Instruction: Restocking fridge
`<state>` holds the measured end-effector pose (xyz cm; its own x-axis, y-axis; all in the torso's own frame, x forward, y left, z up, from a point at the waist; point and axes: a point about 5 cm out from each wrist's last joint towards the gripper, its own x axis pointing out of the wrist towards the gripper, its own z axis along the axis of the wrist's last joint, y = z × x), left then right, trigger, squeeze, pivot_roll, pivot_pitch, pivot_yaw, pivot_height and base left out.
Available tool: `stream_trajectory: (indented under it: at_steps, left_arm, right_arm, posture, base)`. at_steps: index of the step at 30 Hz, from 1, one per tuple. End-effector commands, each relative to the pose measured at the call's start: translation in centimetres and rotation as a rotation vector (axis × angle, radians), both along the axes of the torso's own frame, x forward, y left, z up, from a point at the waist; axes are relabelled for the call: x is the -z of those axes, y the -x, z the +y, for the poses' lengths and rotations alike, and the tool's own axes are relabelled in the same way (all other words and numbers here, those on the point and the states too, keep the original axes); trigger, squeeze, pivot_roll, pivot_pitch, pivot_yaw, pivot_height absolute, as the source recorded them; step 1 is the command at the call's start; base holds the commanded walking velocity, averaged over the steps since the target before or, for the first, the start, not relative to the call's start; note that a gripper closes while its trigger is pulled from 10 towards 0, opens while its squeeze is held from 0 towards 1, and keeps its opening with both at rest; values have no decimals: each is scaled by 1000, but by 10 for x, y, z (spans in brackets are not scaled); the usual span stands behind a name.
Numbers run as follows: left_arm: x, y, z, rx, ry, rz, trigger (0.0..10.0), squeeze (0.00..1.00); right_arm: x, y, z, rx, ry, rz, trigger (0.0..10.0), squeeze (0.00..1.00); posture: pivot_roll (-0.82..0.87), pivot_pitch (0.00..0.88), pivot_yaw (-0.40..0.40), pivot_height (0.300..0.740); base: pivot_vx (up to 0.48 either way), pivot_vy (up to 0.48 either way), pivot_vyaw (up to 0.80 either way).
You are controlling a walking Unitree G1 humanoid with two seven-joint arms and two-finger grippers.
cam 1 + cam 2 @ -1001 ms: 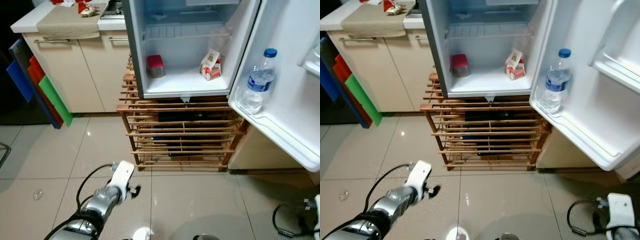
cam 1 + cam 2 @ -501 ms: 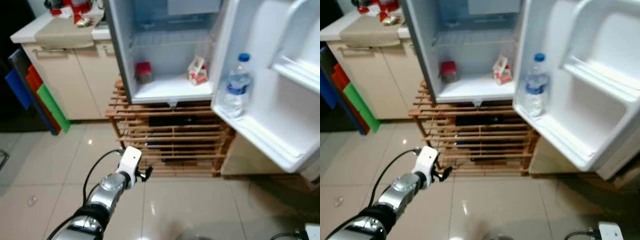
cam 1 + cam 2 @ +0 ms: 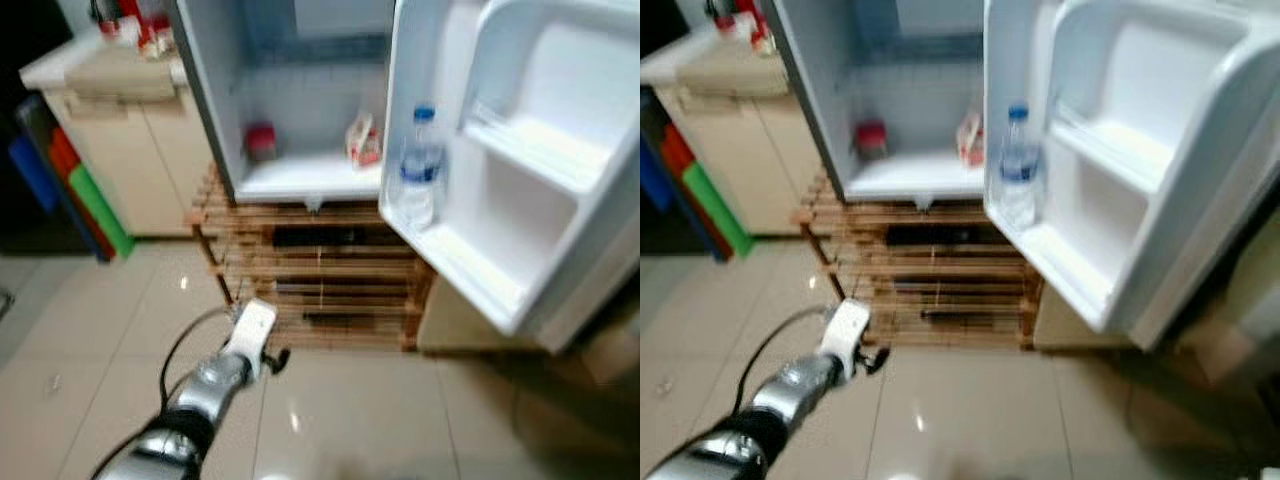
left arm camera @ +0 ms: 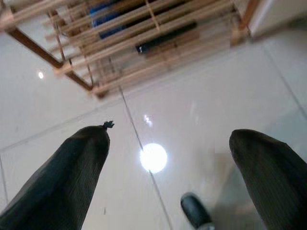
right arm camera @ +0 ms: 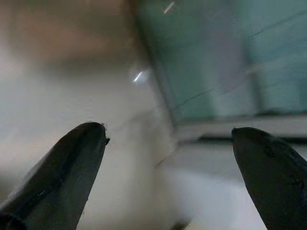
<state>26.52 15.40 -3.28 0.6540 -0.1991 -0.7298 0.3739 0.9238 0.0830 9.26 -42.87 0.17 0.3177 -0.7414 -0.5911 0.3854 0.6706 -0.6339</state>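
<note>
Hanging low over the tiled floor, the left end effector has its fingers spread apart with nothing between them; the right end effector is likewise spread and empty. The fridge stands open on a wooden rack, holding a red jar and a carton, with a water bottle in the door. With blurred head views, a reach risks clipping the door, which juts between robot and shelf. Beside the fridge, a cluttered surface.

Open fridge shelf has free room between red tub and carton; door juts near right.
</note>
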Motion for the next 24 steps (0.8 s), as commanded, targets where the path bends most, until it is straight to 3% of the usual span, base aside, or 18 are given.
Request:
stream_trajectory:
  at_steps: [1,6,10,16,20,23,24]
  left_arm:
    - [-3,-3,4,5,-25,-9,10000,0]
    - [-6,-7,1,16,-33,-24,10000,0]
    - [-6,-9,-3,47,-63,-30,10000,0]
    - [0,-1,-5,112,-129,6,10000,0]
    - [4,3,-5,121,-143,29,10000,0]
    - [14,15,-4,153,-169,95,10000,0]
    - [14,15,-4,153,-169,95,10000,0]
  right_arm:
    - [-21,-37,-3,-68,80,-112,10000,0]
    - [-54,-81,-4,-110,191,-245,10000,0]
    - [-61,-116,15,-128,214,-347,10000,0]
    - [-66,-151,48,-243,123,-466,10000,0]
    - [-65,-161,64,-293,40,-521,10000,0]
    - [-60,-166,90,-396,-119,-559,10000,0]
    - [-60,-166,90,-396,-119,-559,10000,0]
  posture:
    - [-175,0,61,740]
    - [-172,0,61,740]
    - [-172,0,61,740]
    - [-166,0,56,740]
    - [-168,0,57,740]
    - [-172,0,58,740]
    - [-172,0,58,740]
  base:
    - [0,0,0]
    - [0,0,0]
    - [0,0,0]
    - [0,0,0]
    - [0,0,0]
    - [0,0,0]
    - [0,0,0]
